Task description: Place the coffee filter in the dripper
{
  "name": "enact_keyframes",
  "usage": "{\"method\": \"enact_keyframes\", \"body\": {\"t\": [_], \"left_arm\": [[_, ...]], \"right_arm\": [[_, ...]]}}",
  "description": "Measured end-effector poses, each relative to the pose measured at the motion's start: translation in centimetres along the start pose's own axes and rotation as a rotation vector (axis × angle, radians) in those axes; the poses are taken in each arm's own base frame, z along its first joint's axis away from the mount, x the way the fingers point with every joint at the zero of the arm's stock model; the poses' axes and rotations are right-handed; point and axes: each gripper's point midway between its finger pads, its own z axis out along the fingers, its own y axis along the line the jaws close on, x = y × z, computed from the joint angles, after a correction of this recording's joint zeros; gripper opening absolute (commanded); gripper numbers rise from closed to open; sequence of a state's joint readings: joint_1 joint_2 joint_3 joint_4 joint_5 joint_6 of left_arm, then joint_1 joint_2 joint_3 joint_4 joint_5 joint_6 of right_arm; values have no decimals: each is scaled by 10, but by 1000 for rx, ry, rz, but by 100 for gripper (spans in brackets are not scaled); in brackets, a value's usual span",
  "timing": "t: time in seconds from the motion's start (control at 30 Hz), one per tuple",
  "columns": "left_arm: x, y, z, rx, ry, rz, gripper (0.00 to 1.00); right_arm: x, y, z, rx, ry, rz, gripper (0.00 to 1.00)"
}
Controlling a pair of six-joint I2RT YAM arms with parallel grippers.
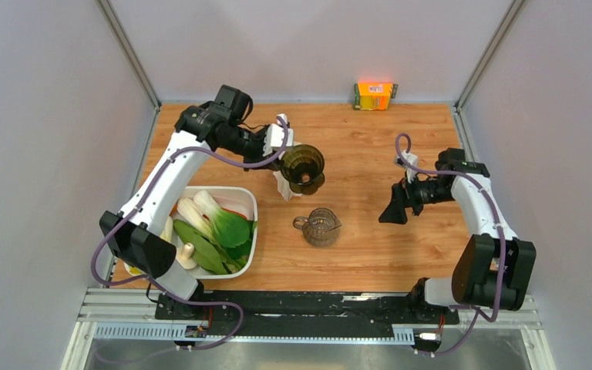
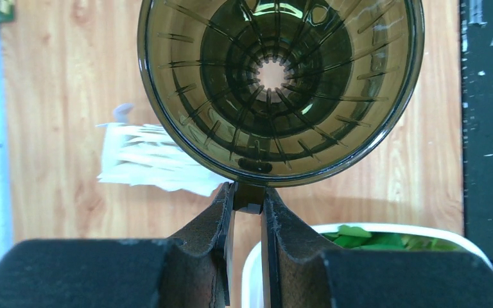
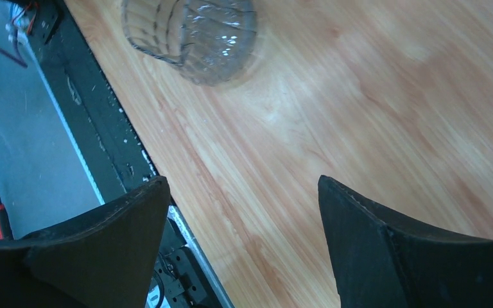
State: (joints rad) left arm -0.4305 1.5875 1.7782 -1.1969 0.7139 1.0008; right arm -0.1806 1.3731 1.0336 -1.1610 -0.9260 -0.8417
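Observation:
The dripper [image 1: 302, 166], a dark brown see-through ribbed funnel cup, is held above the table near its middle, tipped so its mouth faces the left wrist camera [image 2: 276, 83]. My left gripper [image 2: 249, 196] is shut on the small tab under its rim, and it reaches in from the left [image 1: 284, 158]. In the left wrist view the coffee filter [image 2: 147, 160], a white pleated paper, lies on the wood partly behind the dripper's rim. My right gripper [image 1: 395, 208] hangs open over bare wood [image 3: 242, 181], right of the jug, with nothing between its fingers.
A clear glass jug [image 1: 321, 226] with a handle stands just below the dripper, at the top of the right wrist view [image 3: 192, 35]. A white basin [image 1: 251, 202] of green vegetables sits at the left. An orange packet [image 1: 375, 95] leans on the back wall.

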Motion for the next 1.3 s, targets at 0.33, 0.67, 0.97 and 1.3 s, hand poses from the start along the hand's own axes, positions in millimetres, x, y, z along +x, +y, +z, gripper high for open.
{"method": "enact_keyframes", "body": {"t": [0.33,0.67,0.97,1.3], "left_arm": [[-10,9,-11,-105,-136,-251,0],[-34,35,-73,-356,-333,-397,0],[-44,41,-75,-357,-398,-457,0],[-45,41,-74,-345,-414,-477,0]], "right_arm": [[12,68,55,-187,128,-252,48],[27,115,95,-238,209,-477,34],[24,91,122,-148,239,-453,35],[9,64,129,-52,200,-422,37]]}}
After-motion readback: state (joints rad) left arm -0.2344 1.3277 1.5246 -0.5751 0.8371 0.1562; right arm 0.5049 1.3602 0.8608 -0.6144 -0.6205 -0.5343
